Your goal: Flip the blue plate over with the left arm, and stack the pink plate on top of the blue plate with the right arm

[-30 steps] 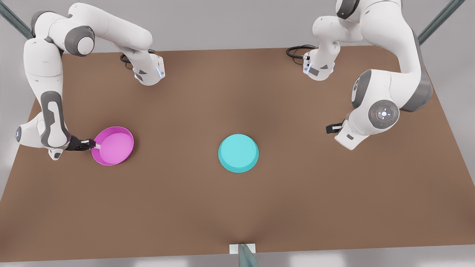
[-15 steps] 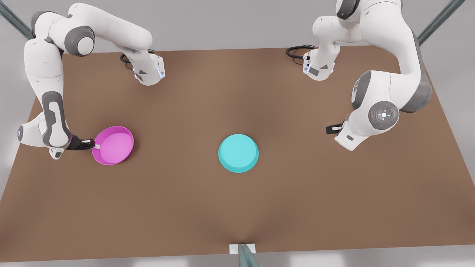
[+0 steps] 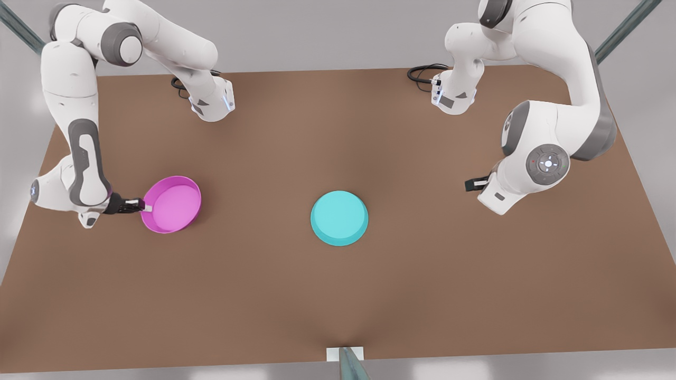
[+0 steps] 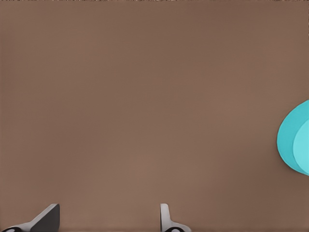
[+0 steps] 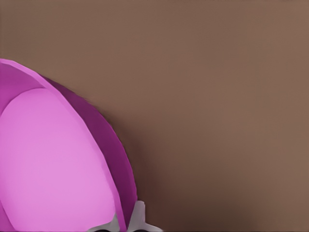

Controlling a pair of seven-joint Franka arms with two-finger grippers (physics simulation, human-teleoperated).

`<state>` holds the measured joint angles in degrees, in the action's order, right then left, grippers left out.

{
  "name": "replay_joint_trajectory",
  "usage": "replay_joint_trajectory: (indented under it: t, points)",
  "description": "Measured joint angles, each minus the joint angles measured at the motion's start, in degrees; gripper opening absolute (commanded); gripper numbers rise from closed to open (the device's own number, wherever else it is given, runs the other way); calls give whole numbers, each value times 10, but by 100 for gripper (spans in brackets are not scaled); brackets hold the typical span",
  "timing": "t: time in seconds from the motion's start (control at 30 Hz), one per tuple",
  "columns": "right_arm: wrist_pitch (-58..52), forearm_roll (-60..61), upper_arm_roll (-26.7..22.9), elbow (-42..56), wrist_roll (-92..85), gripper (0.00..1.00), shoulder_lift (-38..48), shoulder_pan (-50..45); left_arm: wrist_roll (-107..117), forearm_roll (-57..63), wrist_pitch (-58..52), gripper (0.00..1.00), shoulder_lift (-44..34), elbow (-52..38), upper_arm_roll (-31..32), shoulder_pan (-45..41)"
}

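The pink plate [image 3: 174,203] hangs tilted just above the table on the front view's left, its lighter inside facing up. My right gripper [image 3: 144,207] is shut on its rim; the right wrist view shows the fingertips [image 5: 139,218] pinching the rim of the pink plate [image 5: 58,159]. Near the table's middle the blue plate [image 3: 339,217] lies with its flat bottom up. My left gripper [image 3: 471,184] hovers on the front view's right, well away from the blue plate. Its fingers stand open over bare table, the gripper [image 4: 106,220] holding nothing, with the blue plate [image 4: 295,139] off to one side.
The brown table [image 3: 338,295] is bare between the two plates. Both arm bases [image 3: 211,103] [image 3: 454,97] stand at the far edge with black cables beside them. A metal post [image 3: 348,361] rises at the middle of the near edge.
My right gripper has carried the pink plate a little toward the front view's right, closer to the blue plate. The left arm and the blue plate have stayed put.
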<state>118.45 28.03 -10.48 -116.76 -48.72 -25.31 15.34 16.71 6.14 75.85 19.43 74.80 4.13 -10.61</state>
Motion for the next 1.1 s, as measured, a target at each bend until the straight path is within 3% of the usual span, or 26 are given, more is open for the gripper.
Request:
replay_joint_trajectory:
  t: [0.37,0.7,1.1]
  points:
    - [11,3,0,-26,191,21,47,-162,-11,1,10,100,5,-1,-6,3]
    - [17,104,-1,-25,207,21,55,-272,-17,2,16,100,10,-4,-6,6]
    - [150,243,-26,28,451,21,15,-553,-17,4,24,100,13,-4,-14,7]
